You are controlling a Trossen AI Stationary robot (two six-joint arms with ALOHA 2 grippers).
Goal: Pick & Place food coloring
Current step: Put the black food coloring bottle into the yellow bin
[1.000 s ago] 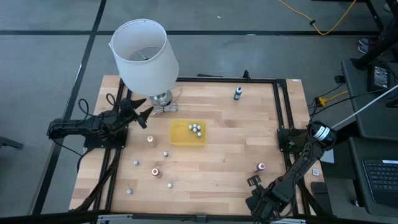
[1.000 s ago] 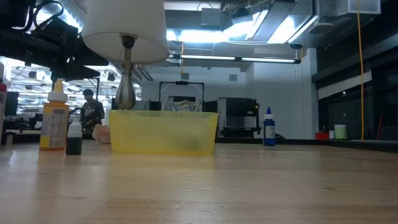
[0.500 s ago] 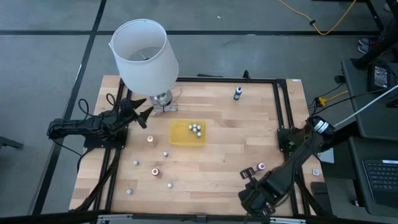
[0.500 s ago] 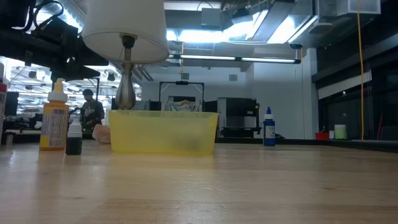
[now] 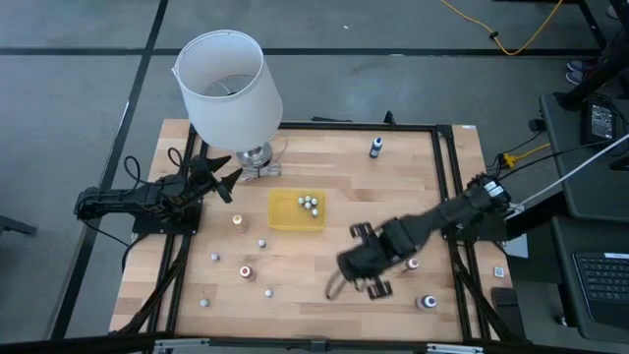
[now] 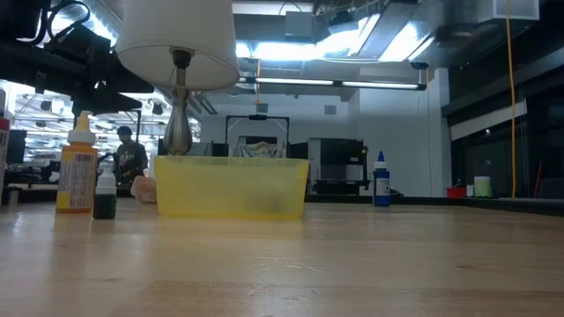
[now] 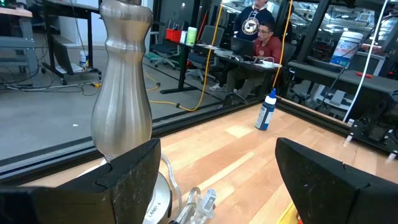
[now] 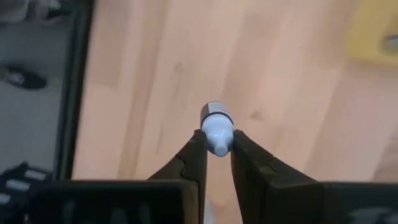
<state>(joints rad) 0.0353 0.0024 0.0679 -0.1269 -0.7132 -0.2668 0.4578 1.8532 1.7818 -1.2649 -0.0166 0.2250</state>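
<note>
Your right gripper (image 8: pixel 216 163) is out over the wood, near the tray's (image 5: pixel 283 224) front right corner, and its fingers (image 8: pixel 194 158) are clamped on a small bottle (image 8: pixel 217 129) — whitish body, pale rounded tip poking out between the pads, a dark band further along. That bottle is off the table (image 5: pixel 344 177), pinched and carried. From above, the right gripper (image 5: pixel 356 264) blurs, so the wrist camera is your best look at the grip.

Inside the tray you've got a cluster of white-topped bottles (image 5: pixel 310 205) toward the back right corner. Loose ones sit left of the tray: an orange-topped one (image 5: pixel 237 221) just beside it, a red-topped one (image 5: pixel 246 271) farther toward the front, and several white tops (image 5: pixel 214 257) scattered around them. To the tray's right, a red-topped bottle (image 5: pixel 413 263) lies right beside your right arm, and another bottle (image 5: pixel 428 302) rests near the front right edge. A blue-topped bottle (image 5: pixel 374 147) stands well apart from the tray at the table's far edge.

Your left gripper (image 5: pixel 218 181) waits left of the tray, by the lamp's base (image 7: pixel 122 93), jaws spread wide with nothing between them. The left wrist camera looks straight past both fingers (image 7: pixel 134 171) to that blue-topped bottle (image 7: pixel 266 110).
</note>
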